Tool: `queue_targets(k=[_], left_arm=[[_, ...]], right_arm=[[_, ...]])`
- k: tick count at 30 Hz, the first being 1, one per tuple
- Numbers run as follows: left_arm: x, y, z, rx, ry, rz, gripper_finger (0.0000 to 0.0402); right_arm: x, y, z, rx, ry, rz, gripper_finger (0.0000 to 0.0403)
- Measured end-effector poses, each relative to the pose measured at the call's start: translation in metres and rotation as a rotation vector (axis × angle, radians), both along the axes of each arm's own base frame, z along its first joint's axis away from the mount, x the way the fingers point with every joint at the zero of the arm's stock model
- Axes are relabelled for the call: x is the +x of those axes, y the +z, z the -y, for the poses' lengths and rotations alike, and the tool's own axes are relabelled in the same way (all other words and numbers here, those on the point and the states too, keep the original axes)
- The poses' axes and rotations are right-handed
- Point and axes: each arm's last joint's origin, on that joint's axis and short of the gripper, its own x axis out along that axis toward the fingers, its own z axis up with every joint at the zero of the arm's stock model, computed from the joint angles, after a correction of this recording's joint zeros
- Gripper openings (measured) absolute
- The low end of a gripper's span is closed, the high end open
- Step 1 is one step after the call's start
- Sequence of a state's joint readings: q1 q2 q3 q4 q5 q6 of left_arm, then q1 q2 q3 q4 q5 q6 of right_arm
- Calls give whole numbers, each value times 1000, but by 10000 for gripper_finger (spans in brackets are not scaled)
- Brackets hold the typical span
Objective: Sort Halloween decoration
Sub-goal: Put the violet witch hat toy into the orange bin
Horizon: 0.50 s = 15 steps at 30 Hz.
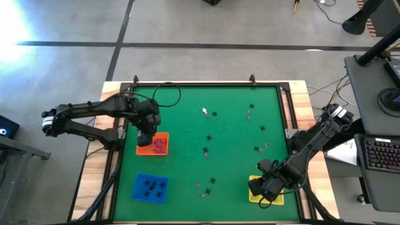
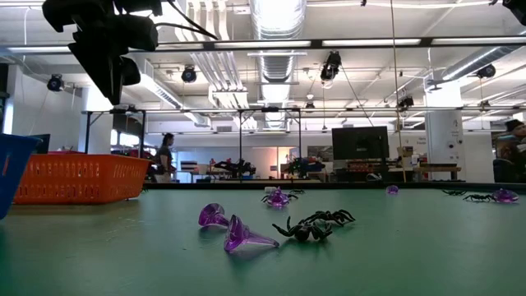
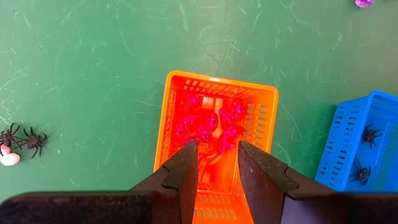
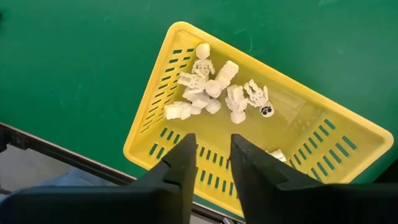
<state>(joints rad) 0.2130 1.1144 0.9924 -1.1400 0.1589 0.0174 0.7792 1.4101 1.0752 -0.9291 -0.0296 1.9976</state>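
Though tiny from above, white trinkets (image 4: 214,93) show under the right pincer (image 4: 213,163), parted, empty.

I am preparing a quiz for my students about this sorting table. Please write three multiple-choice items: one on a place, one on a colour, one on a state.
1. Where is the left gripper?
A. over the orange tray
B. over the blue tray
C. over the bare mat

2. What colour are the trinkets in the yellow tray?
A. black
B. white
C. purple

3. How do the right gripper's fingers stand?
A. apart and empty
B. clamped on a spider
C. gripping the tray's rim

Key: 1 A, the tray shows beneath the fingers; 2 B, white skeleton trinkets lie inside; 3 A, a gap shows with nothing in it.
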Motion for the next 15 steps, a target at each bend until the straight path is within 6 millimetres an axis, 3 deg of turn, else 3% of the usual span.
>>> queue_targets(k=[6, 15], left_arm=[[0, 0, 0, 0, 0, 0, 96], [0, 0, 0, 0, 0, 0, 96]], right_arm=[[0, 0, 0, -2, -1, 2, 118], [1, 0, 0, 8, -35, 2, 126]])
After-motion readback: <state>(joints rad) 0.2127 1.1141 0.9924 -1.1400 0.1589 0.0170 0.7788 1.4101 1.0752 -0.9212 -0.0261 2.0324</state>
